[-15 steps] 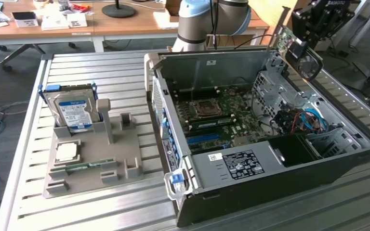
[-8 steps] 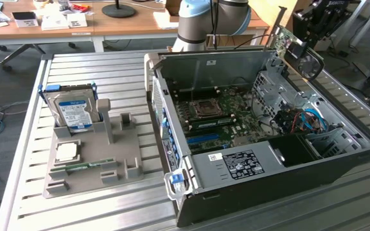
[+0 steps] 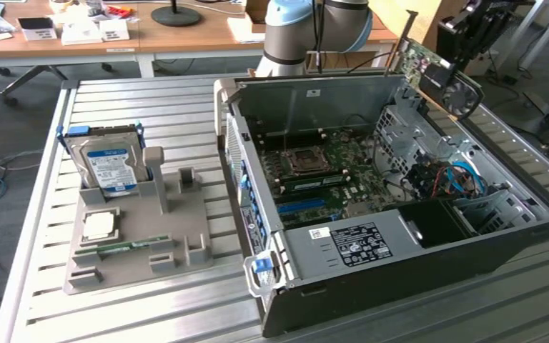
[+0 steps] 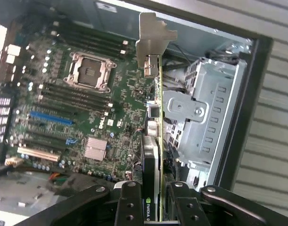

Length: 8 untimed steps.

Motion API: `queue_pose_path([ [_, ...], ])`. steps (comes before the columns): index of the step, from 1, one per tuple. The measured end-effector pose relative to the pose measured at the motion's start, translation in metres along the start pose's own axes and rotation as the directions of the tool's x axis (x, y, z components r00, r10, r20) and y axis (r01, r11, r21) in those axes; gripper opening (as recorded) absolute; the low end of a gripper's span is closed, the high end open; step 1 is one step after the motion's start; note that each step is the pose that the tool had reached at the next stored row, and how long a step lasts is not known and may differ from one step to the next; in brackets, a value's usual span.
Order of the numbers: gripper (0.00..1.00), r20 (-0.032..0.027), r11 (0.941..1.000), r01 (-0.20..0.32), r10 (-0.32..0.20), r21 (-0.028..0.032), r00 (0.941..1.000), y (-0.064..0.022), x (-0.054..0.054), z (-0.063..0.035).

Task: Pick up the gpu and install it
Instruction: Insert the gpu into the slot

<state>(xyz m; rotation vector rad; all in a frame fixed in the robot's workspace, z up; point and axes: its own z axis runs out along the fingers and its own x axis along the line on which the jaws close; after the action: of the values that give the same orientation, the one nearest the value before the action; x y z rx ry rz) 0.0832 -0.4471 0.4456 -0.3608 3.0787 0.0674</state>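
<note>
Soft, even indoor light falls over the slatted desk [image 3: 141,314], which shows a dull sheen. The case [image 3: 399,286] interior lies in shade. In the wrist view the gpu [image 4: 153,113] bracket glares pale, and the jaws look blurred up close.

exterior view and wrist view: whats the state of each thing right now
gpu, gripped, held above the open case, not seated
gripper, shut on the gpu
computer case, side open, motherboard exposed
hard drive, upright in the grey holder
memory stick, lying flat in the grey holder
</note>
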Motion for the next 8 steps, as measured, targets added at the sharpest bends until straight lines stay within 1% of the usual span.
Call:
queue_pose_path([
  [2,0.27,-0.0013,0.9994,0.034,-0.034,-0.0016,0.9994,0.0,0.0,0.0001],
  [4,0.27,-0.0026,0.9976,0.07,-0.07,-0.0034,0.9976,0.0,0.0,0.0002],
  [8,0.27,-0.0049,0.9903,0.139,-0.139,-0.0067,0.9903,0.0,0.0,0.0003],
])
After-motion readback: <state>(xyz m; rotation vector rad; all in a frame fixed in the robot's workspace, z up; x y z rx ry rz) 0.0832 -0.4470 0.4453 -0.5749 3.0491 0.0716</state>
